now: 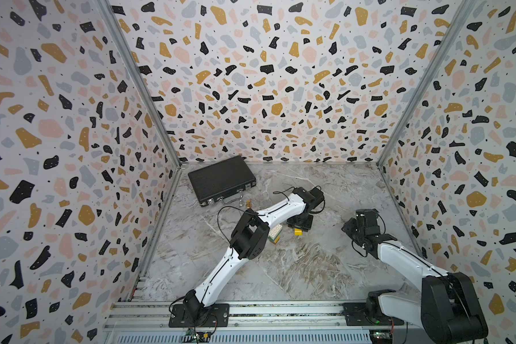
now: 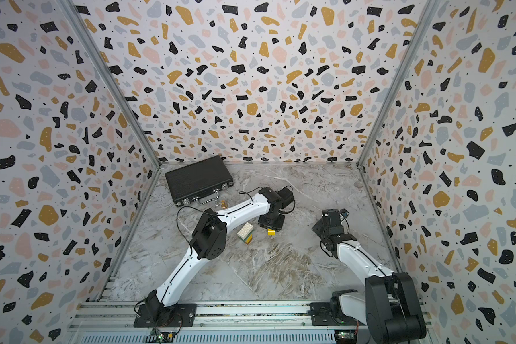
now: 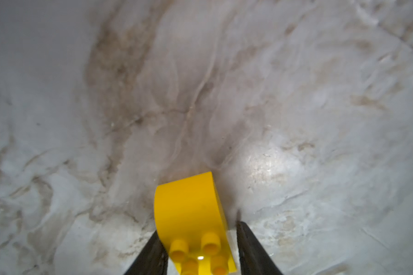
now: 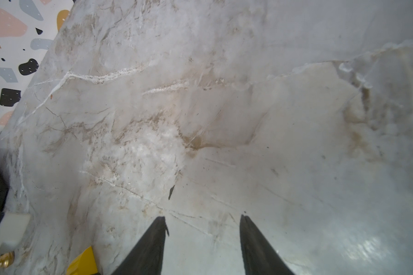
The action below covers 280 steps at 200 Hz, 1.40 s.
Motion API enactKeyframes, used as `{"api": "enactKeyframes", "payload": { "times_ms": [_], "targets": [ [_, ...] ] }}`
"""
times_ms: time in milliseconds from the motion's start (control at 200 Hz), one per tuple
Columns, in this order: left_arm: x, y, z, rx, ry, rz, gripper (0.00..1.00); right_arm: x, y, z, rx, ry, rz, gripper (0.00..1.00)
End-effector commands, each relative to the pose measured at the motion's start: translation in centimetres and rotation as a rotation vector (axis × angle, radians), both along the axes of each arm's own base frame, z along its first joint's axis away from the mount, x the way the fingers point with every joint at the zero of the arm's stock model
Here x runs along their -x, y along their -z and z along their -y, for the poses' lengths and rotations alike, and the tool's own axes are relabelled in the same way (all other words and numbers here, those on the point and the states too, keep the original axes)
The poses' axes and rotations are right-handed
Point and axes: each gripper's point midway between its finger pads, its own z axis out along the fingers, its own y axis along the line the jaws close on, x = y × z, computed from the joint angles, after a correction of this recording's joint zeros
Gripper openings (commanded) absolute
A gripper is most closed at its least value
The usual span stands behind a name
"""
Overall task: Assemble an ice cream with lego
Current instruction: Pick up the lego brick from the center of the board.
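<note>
A yellow half-round lego brick [image 3: 188, 209] lies on the marble table with its studs facing the left wrist camera. My left gripper [image 3: 198, 227] straddles it, open: one finger touches its side and a thin gap shows at the other finger [image 3: 248, 242]. In both top views the brick [image 1: 298, 231] shows just in front of that gripper. Beside it stands the ice cream stack [image 1: 275, 233] [image 2: 245, 232], white on top over green, yellow and orange-brown. My right gripper [image 4: 203, 217] hovers open and empty to the right of them [image 1: 350, 227].
A black case [image 1: 221, 178] lies at the back left, with a small gold figurine [image 1: 248, 204] just in front of it. Patterned walls close the table on three sides. A rail [image 1: 251, 312] with the arm bases runs along the front edge.
</note>
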Motion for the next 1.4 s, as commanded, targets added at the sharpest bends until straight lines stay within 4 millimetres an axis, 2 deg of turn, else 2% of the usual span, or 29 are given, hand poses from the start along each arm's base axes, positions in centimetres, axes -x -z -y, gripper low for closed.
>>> {"api": "enactKeyframes", "payload": {
  "times_ms": [0,30,105,210,300,491,736,846,1026,1101,1186,1296,1397],
  "targets": [
    [0.0,-0.5,-0.1,0.014,0.006,-0.005,0.47,-0.5,-0.4,-0.1,-0.007,-0.005,0.022,0.52],
    [-0.1,-0.7,0.0,0.018,0.01,-0.001,0.5,-0.6,-0.4,-0.2,-0.007,-0.006,0.022,0.52],
    [-0.3,-1.2,-0.1,0.014,0.024,0.017,0.67,-0.6,-0.3,-0.2,-0.009,-0.011,0.019,0.52],
    [-0.6,-1.7,-0.2,0.02,0.026,0.037,0.68,-0.7,-0.2,-0.3,-0.012,-0.015,0.016,0.52],
    [-0.6,-1.7,-0.3,0.011,0.027,0.034,0.63,-0.7,-0.1,-0.4,-0.012,-0.018,0.013,0.52],
    [-0.8,-1.6,-0.3,0.004,0.027,0.038,0.42,-0.7,-0.1,-0.5,-0.014,-0.022,0.013,0.52],
    [-0.9,-1.7,-0.5,-0.014,0.036,0.041,0.37,-0.8,-0.1,-0.6,-0.018,-0.028,0.012,0.51],
    [-0.9,-1.9,-0.6,-0.016,0.045,0.045,0.31,-0.9,-0.1,-0.7,-0.02,-0.033,0.013,0.49],
    [-0.6,-2.5,-0.2,0.008,0.074,0.036,0.09,-0.9,-0.2,-0.8,-0.022,-0.036,0.017,0.48],
    [0.0,-3.8,0.4,0.052,0.115,0.035,0.03,-0.9,-0.2,-0.8,-0.022,-0.04,0.017,0.47],
    [0.6,-6.7,0.5,0.087,0.183,0.061,0.01,-1.1,-0.3,-1.2,-0.034,-0.057,0.023,0.46],
    [2.1,-10.4,-0.9,0.102,0.282,0.075,0.0,-1.6,-0.2,-2.2,-0.072,-0.101,0.029,0.45],
    [4.0,-13.0,-2.6,0.108,0.361,0.074,0.0,-2.2,0.0,-3.7,-0.127,-0.156,0.034,0.42]
  ]
}}
